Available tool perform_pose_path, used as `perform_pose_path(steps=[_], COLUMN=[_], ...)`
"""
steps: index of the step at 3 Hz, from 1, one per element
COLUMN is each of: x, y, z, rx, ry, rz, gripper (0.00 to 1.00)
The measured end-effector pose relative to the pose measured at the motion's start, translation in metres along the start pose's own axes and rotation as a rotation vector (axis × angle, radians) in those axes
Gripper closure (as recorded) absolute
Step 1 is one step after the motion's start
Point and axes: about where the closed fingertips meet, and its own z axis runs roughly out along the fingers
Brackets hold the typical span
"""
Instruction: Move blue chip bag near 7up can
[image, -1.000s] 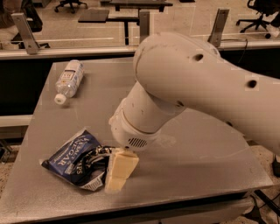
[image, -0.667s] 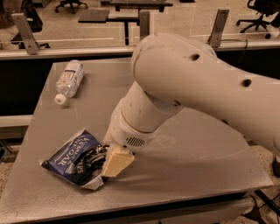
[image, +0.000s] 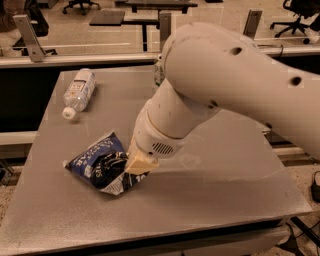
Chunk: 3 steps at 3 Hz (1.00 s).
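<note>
Slippage from a thin edge hold is worrying us: the pincer (image: 140, 164) is pressing on the blue chip bag (image: 97, 161) at its edge farthest from the water bottle (image: 78, 92), and it is closing, but we are unable to tell whether it is gripping foil. The bag is lying on the table (image: 225, 190), well apart from the bottle; the 7up can is barely showing. Against a second ago, the pincer is sitting further over the bag.
</note>
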Motion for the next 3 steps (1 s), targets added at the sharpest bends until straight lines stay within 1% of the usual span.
perform_pose_path(steps=[1,2,3], x=[0.016,0.039,0.052], y=[-0.033,-0.078,-0.101], z=[-0.025,-0.052,-0.062], rx=[0.073,0.150,0.184], ry=[0.002,0.008,0.016], rz=[0.038,0.090,0.120], gripper=[1.00,1.00,1.00])
